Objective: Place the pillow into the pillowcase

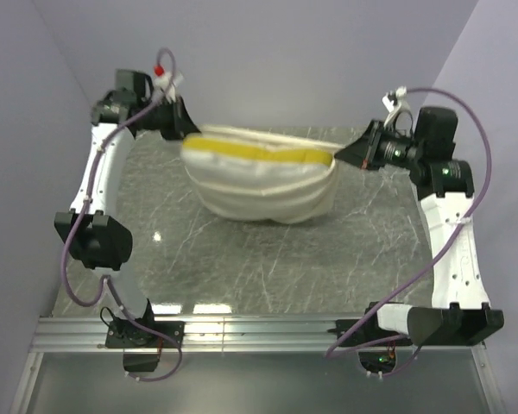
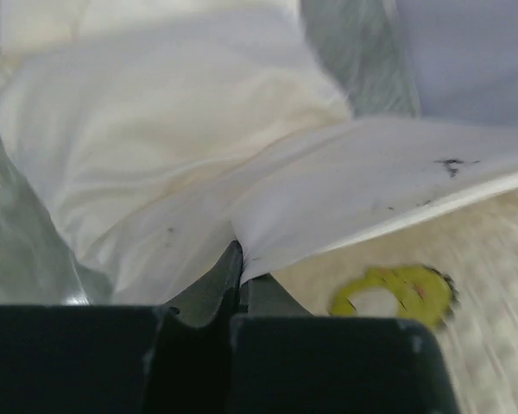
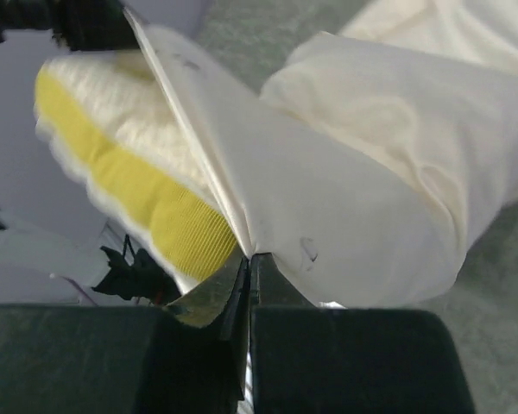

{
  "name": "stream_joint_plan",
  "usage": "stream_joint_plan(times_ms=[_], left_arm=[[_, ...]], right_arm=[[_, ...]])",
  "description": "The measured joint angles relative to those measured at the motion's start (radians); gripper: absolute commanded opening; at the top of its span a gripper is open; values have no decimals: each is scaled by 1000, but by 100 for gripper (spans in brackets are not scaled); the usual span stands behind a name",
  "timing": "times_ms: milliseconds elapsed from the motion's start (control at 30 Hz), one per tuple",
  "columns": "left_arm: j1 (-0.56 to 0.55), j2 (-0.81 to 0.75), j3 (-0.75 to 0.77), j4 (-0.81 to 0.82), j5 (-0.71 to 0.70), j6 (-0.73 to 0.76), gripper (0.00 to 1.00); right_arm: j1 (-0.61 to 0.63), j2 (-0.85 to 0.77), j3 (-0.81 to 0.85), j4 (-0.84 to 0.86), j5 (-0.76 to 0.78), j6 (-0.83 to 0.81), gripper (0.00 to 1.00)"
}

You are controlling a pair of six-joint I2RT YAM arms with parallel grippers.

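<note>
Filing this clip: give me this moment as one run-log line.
left gripper: shut on pillowcase edge | right gripper: shut on pillowcase edge | pillow: mostly inside, yellow side showing at opening

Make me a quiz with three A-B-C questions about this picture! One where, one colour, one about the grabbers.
1. Where is the pillow? A. mostly inside the pillowcase B. on the floor C. beside the pillowcase
2. What colour is its stripe? A. blue B. yellow C. red
3. How are the left gripper and right gripper? A. both open B. one open C. both shut on the pillowcase
Answers: 1 A, only its top edge peeks out; 2 B, yellow shows clearly; 3 C, each pinches the fabric rim.
</note>
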Motion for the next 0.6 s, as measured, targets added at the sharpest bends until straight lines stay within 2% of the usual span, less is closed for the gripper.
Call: stream_joint_plan(times_ms=[33,100,167,267,367,467,600], left_arm=[[39,56,132,4,57,-16,0],[64,55,241,36,119,-27,0],[66,-43,211,81,143,-32,0],[68,-200,108,111,116,-6,0],[72,-226,174,125,63,14,0],[68,-191,309,159,53,9,0],[34,-293,208,293,57,15,0]], right_arm=[[2,35,64,0,-17,-2,0],[-11,71,163,34,-46,6,0],[-45,59,200,84,-58,11,0],[-45,6,159,83,-75,-6,0],[-26,-21,109,62,-102,-17,0],[-81,32,216,70,-188,65,0],[-189,48,357,216,-264,182,0]])
